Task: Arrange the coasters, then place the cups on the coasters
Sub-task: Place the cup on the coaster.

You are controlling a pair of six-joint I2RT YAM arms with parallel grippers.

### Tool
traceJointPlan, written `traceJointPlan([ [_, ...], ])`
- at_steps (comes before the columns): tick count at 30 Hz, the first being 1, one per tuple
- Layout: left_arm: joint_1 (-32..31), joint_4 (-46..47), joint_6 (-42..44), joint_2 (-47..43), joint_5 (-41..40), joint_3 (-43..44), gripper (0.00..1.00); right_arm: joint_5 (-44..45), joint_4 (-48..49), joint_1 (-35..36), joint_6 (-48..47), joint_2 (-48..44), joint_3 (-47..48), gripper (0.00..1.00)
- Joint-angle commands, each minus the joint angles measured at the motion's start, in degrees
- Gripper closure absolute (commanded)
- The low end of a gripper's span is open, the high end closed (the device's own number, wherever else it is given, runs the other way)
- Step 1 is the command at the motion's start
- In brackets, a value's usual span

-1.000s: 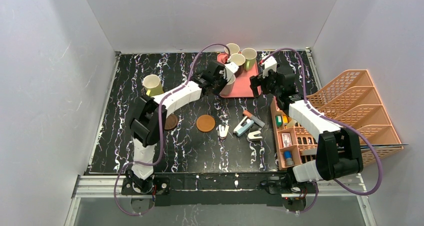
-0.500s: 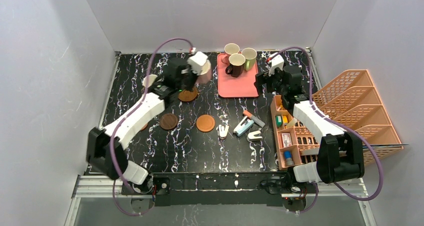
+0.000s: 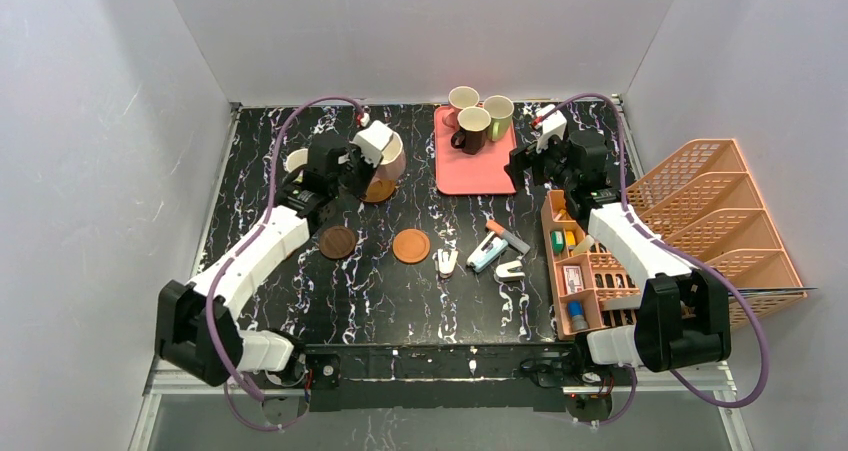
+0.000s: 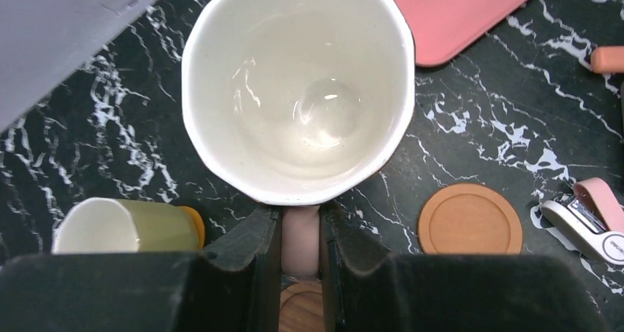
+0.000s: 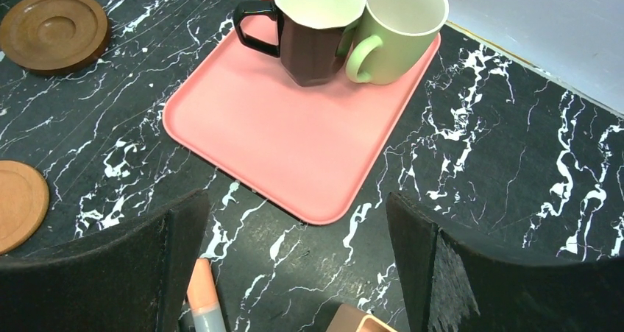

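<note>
coasters: the dark coaster (image 3: 338, 242) and orange coaster (image 3: 410, 245) lie bare in the table's (image 3: 400, 301) middle, open marble around them. farther back my left gripper (image 4: 300, 232) pinches the pink cup's (image 4: 298, 89) handle over a third coaster (image 3: 376, 192), beside the yellow-green cup (image 3: 298, 161). my right gripper (image 5: 294, 273), spread wide, hovers off the tray's (image 5: 294, 148) near right corner; three cups (image 3: 472, 129) crowd its far edge.

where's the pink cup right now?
Top view, back left: the pink cup is in the left tool, over an orange-brown coaster, left of the pink tray.
</note>
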Motion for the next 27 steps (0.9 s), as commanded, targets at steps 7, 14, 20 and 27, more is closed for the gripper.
traceJointPlan([
  [7,1.2,11.0,-3.3,8.8,-2.6,6.0,1.0,-0.8,1.7,-0.6,-1.5,-2.4,-0.1,0.02],
  [14,2.0,15.2,-7.1,13.6,-8.3,7.8,1.0,-1.5,1.7,-0.7,-1.5,-3.1,-0.2,0.02],
  [20,2.2,18.2,-11.3,15.8,-14.0,7.4,1.0,-1.6,1.8,-0.7,-1.5,-3.8,-0.4,0.02],
  [27,2.6,22.2,-15.1,14.6,-16.8,3.2,1.0,-1.8,1.8,-0.7,-1.5,-4.3,-0.5,0.02],
])
